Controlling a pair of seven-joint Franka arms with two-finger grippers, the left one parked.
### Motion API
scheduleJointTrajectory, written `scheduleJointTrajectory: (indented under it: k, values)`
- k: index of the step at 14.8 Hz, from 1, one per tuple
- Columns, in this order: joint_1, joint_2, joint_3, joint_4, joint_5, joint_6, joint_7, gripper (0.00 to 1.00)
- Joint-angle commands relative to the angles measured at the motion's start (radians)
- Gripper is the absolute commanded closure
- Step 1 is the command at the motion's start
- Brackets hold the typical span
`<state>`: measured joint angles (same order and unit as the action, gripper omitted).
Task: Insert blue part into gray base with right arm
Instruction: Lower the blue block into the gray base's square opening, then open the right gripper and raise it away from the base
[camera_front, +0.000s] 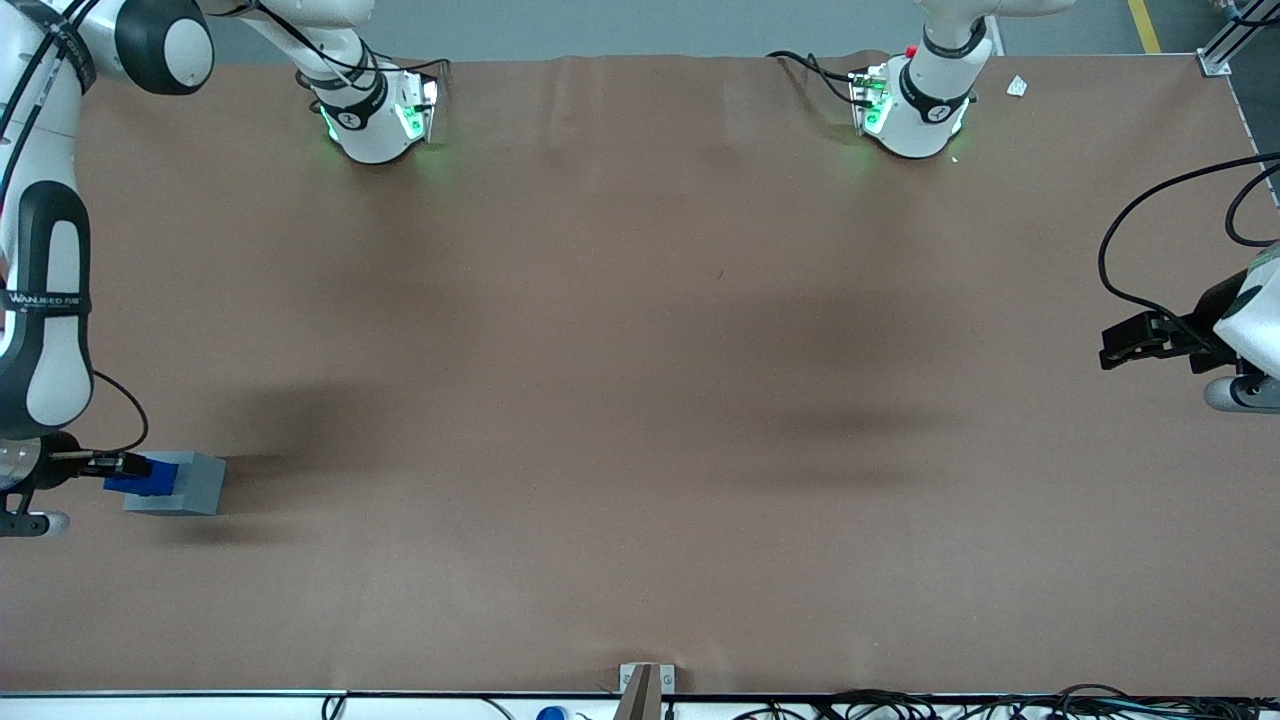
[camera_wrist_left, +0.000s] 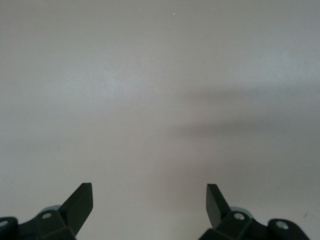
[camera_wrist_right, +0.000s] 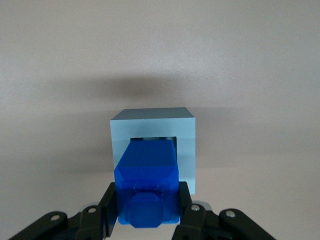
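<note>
The right arm's gripper (camera_wrist_right: 148, 212) was pinching the bright blue part (camera_wrist_right: 148, 187), chunky with beveled edges; its front end sat at the square socket of the light gray base (camera_wrist_right: 153, 142), near the table (camera_front: 640, 400) edge at the working arm's end.

The light gray base (camera_front: 185, 483) lies on the brown surface (camera_front: 640, 400) at the working arm's end. The bright blue part (camera_wrist_right: 147, 182), held between the hand's (camera_wrist_right: 147, 220) fingers, has its leading end in the base's square socket.
</note>
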<state>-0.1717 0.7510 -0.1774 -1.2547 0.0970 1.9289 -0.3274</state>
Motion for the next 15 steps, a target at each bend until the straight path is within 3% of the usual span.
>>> scheduleJointTrajectory:
  k: [1,12,14,15]
  values:
    - [0.001,-0.004,-0.005,-0.017,0.010,0.013,-0.016,0.98]
    - [0.000,-0.002,-0.005,-0.040,0.013,0.051,-0.016,0.98]
    - [0.001,-0.002,-0.005,-0.049,0.013,0.056,-0.015,0.89]
    - [0.001,-0.002,-0.005,-0.051,0.015,0.056,-0.015,0.77]
